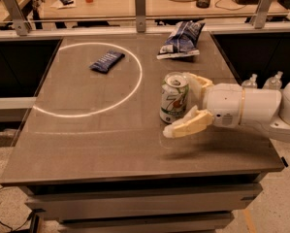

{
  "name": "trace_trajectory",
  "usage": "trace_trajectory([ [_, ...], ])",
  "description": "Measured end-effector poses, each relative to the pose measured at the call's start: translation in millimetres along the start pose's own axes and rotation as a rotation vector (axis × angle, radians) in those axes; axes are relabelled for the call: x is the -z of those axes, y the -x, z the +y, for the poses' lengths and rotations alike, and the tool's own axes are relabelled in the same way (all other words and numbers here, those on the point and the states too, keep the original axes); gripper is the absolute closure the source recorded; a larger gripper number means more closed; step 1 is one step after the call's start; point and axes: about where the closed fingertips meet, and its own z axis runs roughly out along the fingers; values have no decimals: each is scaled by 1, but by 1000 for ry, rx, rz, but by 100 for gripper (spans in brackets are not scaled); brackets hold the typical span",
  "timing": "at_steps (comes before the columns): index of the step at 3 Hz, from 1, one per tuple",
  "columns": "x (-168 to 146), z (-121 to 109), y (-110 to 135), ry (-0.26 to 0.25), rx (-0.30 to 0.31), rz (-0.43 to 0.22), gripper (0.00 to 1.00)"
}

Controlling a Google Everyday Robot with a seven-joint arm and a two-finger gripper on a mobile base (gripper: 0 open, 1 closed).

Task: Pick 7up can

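The 7up can, white and green with a silver top, stands upright on the brown table, right of centre. My gripper reaches in from the right and is open. Its cream fingers straddle the can: the near finger lies just in front of the can's base, and the far finger sits behind its upper right side. The can rests on the table and is not lifted.
A blue-white chip bag lies at the table's back right. A dark-blue snack bar wrapper lies inside a white circle marked on the table. Clear bottles stand beyond the right edge. A counter with clutter runs along the back.
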Motion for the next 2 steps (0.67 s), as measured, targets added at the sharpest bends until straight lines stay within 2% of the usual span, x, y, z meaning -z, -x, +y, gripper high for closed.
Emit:
trace_trajectory([
  [1, -9, 6, 1, 33, 8, -13, 18],
  [2, -14, 10, 2, 54, 19, -26, 41],
])
